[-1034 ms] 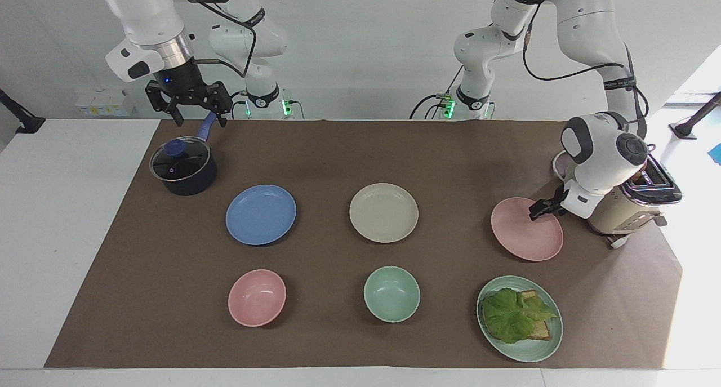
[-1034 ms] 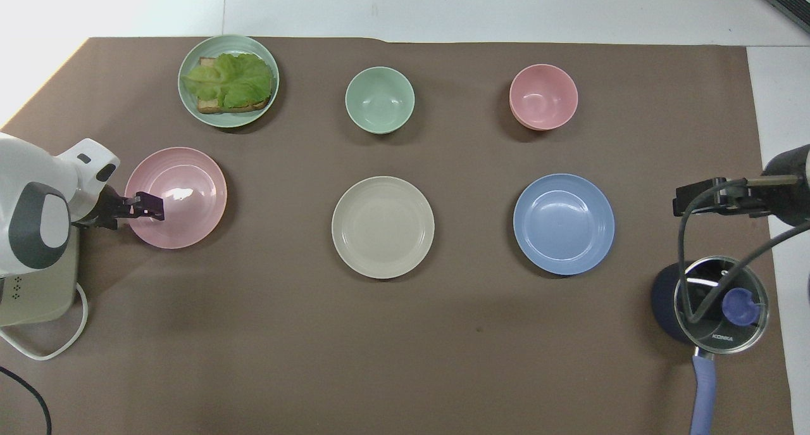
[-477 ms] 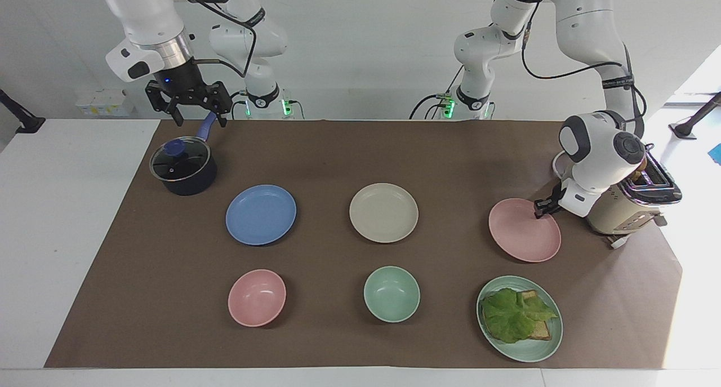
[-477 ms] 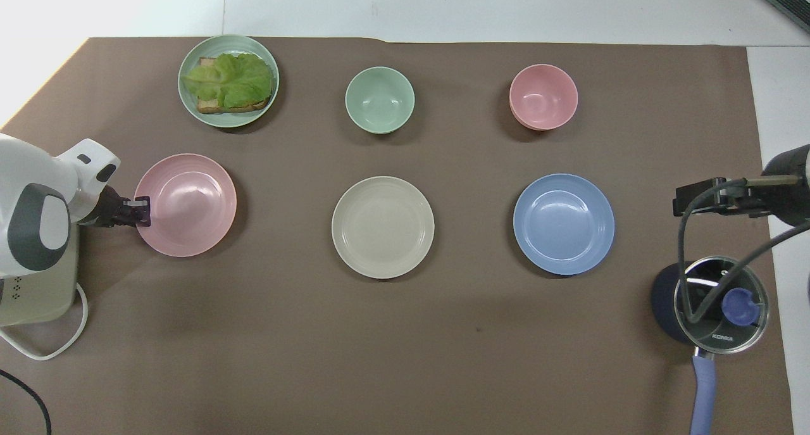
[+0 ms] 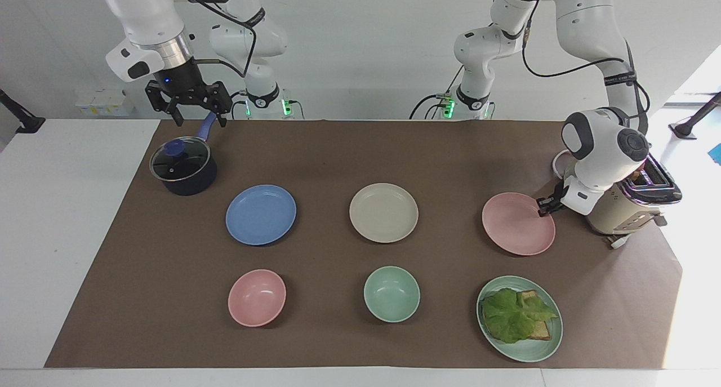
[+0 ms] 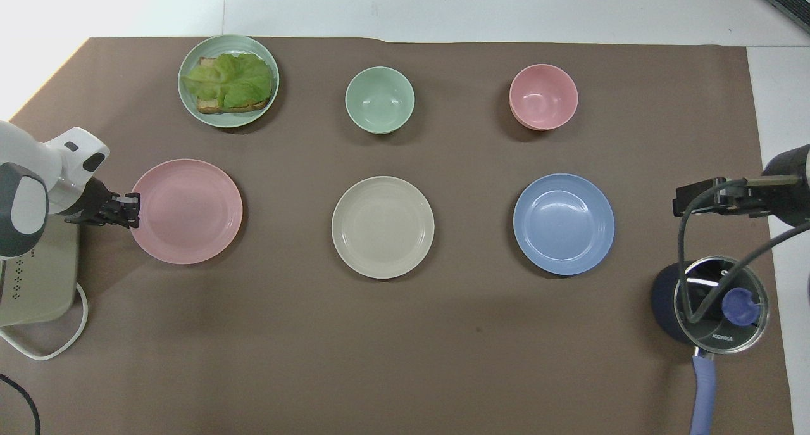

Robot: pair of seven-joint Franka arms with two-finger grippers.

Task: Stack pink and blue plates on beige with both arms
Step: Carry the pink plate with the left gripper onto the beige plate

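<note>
left claw (image 5: 545, 208) clamped — pink plate (image 5: 517, 225) lifted, shifted

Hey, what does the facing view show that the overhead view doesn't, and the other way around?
Only the facing view shows both arms' bases and the open right gripper raised near the pot.

The overhead view shows more of the toaster's cord looping on the mat.

Both show the left gripper shut on the pink plate's rim beside the toaster, the beige plate and blue plate side by side, two bowls, and the green plate with lettuce on toast.
</note>
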